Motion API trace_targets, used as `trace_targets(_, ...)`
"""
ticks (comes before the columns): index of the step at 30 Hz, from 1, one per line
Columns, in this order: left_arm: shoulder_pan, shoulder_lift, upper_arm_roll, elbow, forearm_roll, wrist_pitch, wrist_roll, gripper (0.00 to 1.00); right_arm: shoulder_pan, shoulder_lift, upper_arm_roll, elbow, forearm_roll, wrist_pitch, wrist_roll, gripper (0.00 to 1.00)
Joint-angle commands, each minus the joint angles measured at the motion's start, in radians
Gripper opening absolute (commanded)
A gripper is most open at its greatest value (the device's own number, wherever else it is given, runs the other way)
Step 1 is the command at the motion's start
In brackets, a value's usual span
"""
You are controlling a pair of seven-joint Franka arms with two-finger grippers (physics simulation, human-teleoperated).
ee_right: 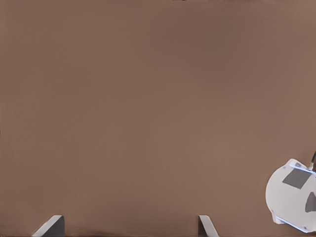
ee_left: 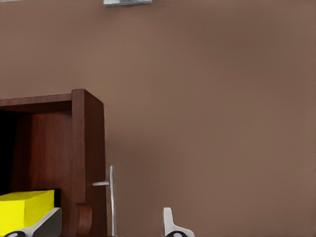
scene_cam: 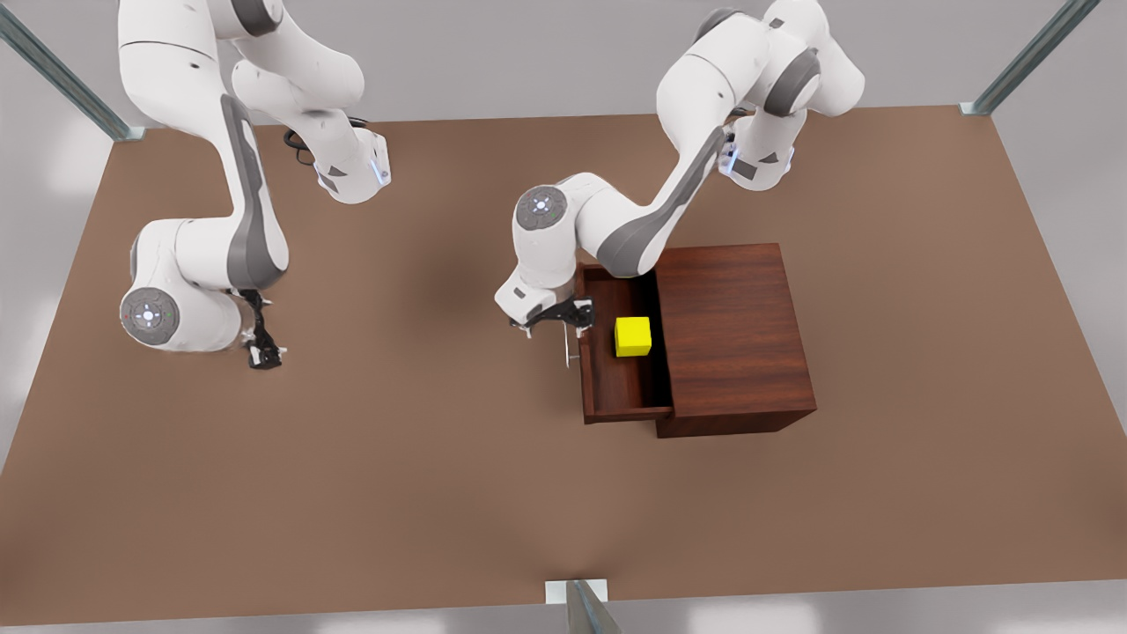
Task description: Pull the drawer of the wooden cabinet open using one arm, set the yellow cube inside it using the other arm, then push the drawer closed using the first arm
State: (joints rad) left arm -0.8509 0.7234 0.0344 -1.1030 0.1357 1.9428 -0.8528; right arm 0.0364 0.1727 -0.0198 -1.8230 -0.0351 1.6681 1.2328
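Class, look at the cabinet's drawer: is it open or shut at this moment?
Open. The drawer sticks out from the wooden cabinet, its inside exposed with the yellow cube in it. The left hand is at its handle.

The boxy dark reddish-brown wooden cabinet [scene_cam: 735, 339] is being carried by the flat matte brown table [scene_cam: 352, 475], right of centre.

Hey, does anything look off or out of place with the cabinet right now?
Nothing stands out. The drawer is pulled out squarely from the cabinet, the cube sits flat inside, and the left gripper straddles the handle.
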Motion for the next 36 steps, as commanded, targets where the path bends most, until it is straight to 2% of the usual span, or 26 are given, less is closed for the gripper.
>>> trace_targets(1, -0.005, 0.051, 0.001, 0.046, 0.018, 0.18, -0.937, 1.0, -0.013, -0.009, -0.002, -0.009, 0.009, 0.042, -1.084, 1.0)
trace_targets(8, -0.034, 0.152, -0.005, 0.022, 0.019, 0.177, -0.707, 1.0, -0.015, 0.007, -0.002, -0.001, 0.012, 0.044, -1.082, 1.0)
trace_targets(12, -0.049, 0.154, -0.005, 0.002, 0.036, 0.179, -0.606, 1.0, -0.013, 0.007, -0.002, 0.002, 0.012, 0.042, -1.081, 1.0)
trace_targets(18, -0.069, 0.11, -0.002, -0.098, 0.09, 0.116, -0.46, 1.0, -0.013, 0.008, -0.002, 0.002, 0.012, 0.041, -1.079, 1.0)
trace_targets(22, -0.062, 0.077, 0.002, -0.1, 0.085, 0.058, -0.41, 1.0, -0.013, 0.008, -0.002, 0.002, 0.012, 0.041, -1.079, 1.0)
trace_targets(36, 0.004, -0.002, 0.006, -0.202, 0.079, 0.058, -0.233, 1.0, -0.012, 0.016, 0.0, 0.002, 0.012, 0.042, -1.073, 1.0)
